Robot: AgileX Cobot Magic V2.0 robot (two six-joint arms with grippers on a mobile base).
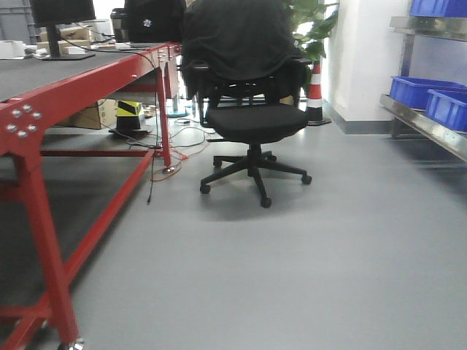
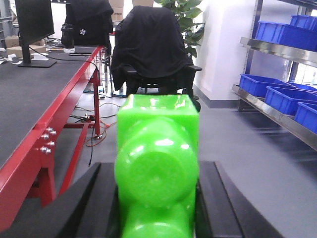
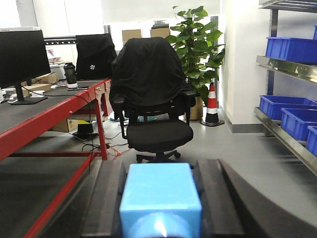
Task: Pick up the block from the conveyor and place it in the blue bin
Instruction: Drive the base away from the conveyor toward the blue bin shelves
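Observation:
My left gripper (image 2: pixel 157 171) is shut on a bright green block (image 2: pixel 157 163) with round studs, held up in the air beside the conveyor. My right gripper (image 3: pixel 160 173) is shut on a light blue block (image 3: pixel 159 198), also held in the air. The conveyor's dark grey belt (image 1: pixel 44 73) on its red frame (image 1: pixel 87 91) runs along the left; it also shows in the left wrist view (image 2: pixel 25 94) and the right wrist view (image 3: pixel 20 119). Blue bins (image 1: pixel 419 91) stand on a metal shelf at the right, also in the left wrist view (image 2: pixel 257 84) and the right wrist view (image 3: pixel 280 106). Neither gripper shows in the front view.
A black office chair (image 1: pixel 252 109) draped with a dark jacket stands ahead on the grey floor. A monitor (image 1: pixel 62 25) and a backpack (image 1: pixel 153 20) sit at the conveyor's far end. A plant (image 3: pixel 195 44) and a striped cone (image 3: pixel 212 104) stand by the wall. Cables lie under the frame.

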